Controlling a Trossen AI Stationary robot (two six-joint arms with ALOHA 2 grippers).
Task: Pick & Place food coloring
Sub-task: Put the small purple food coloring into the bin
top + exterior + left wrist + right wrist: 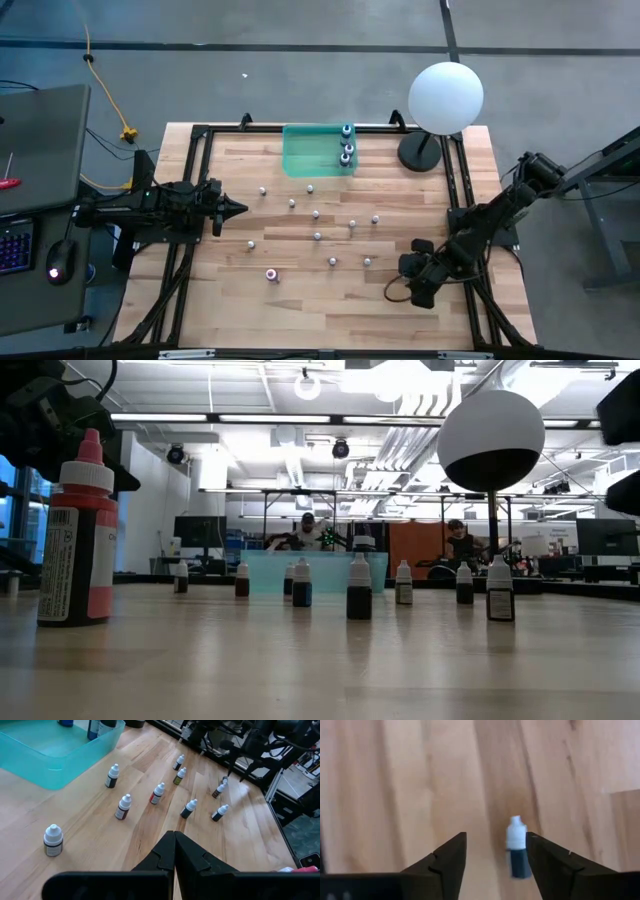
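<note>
Food coloring bottles (317, 236) stood scattered across the wooden bench (300, 310), with three more already inside the green tray (300, 160) near the far edge. Left hand (174, 851) was clenched empty, parked at the left side. Right hand (496, 851) hung low over the bench's right front with its fingers spread, framing one dark bottle (517, 851) without touching it. Bottle stood upright, long axis vertical, white cap (516, 829) up. Judgement: it sat off-centre, close to one finger; the hand should be centred over it before closing, gripping the body below the cap, so that neither finger tips it.
</note>
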